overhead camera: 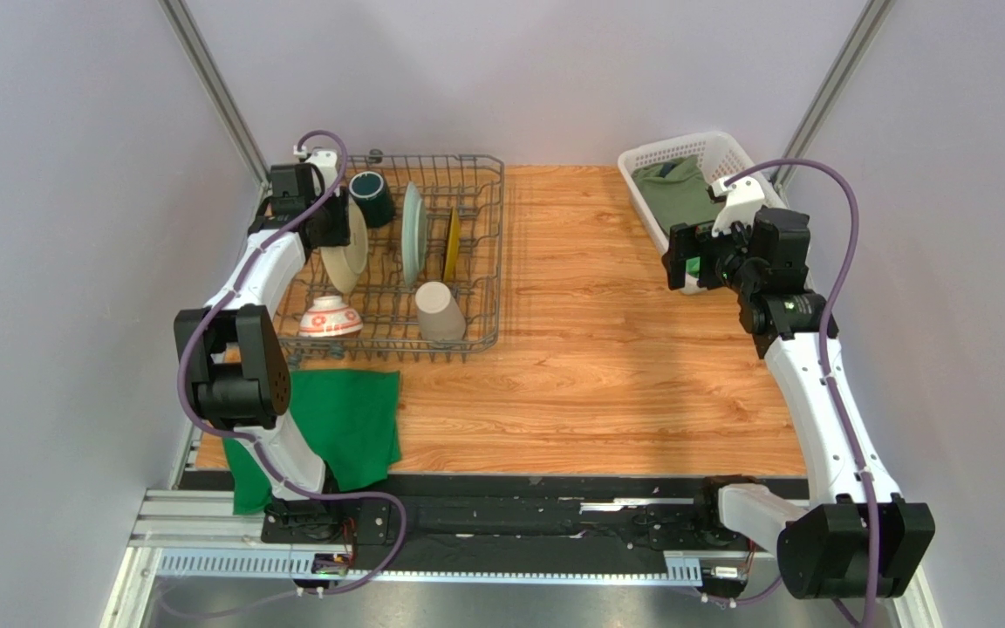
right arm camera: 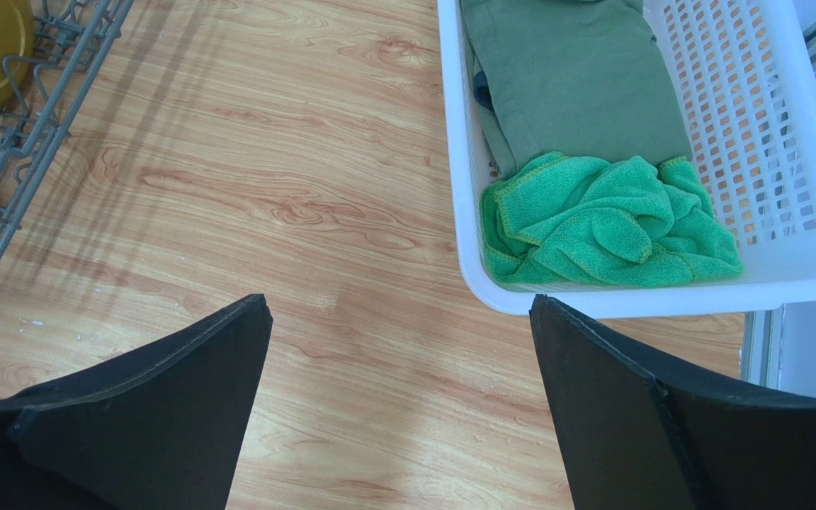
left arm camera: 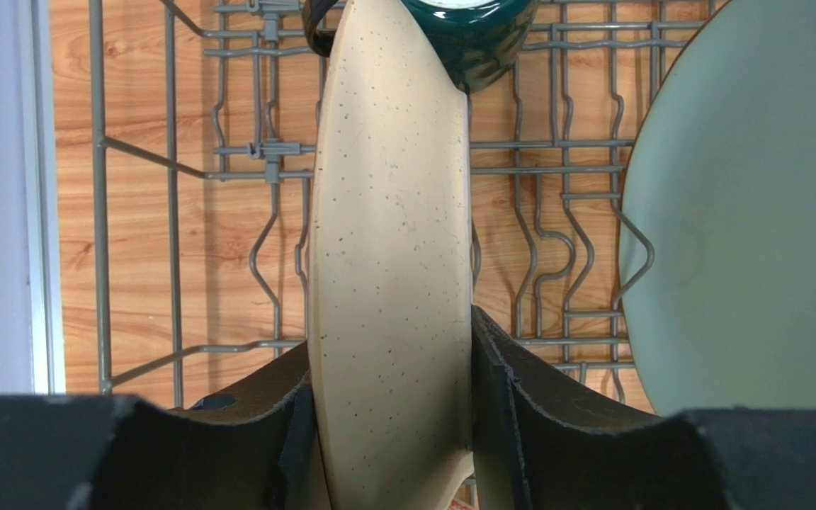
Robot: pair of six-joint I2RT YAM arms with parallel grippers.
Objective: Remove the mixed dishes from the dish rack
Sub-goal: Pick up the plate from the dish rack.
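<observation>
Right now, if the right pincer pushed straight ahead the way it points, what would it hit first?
The right pincer would probably meet bare wooden table first, beside the white basket; depth unclear.

Two plates (overhead camera: 412,233), two bowls (overhead camera: 328,317), one mug (overhead camera: 372,196), one cup (overhead camera: 438,312), one rack (overhead camera: 469,344), one basket (overhead camera: 685,141), three cloths (overhead camera: 351,419).

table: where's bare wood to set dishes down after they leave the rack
Widest bare table: between the dish rack and the white basket, forward to the near edge, right of the green cloth. Crowded: inside the rack, and beside the basket under the right arm.
</observation>
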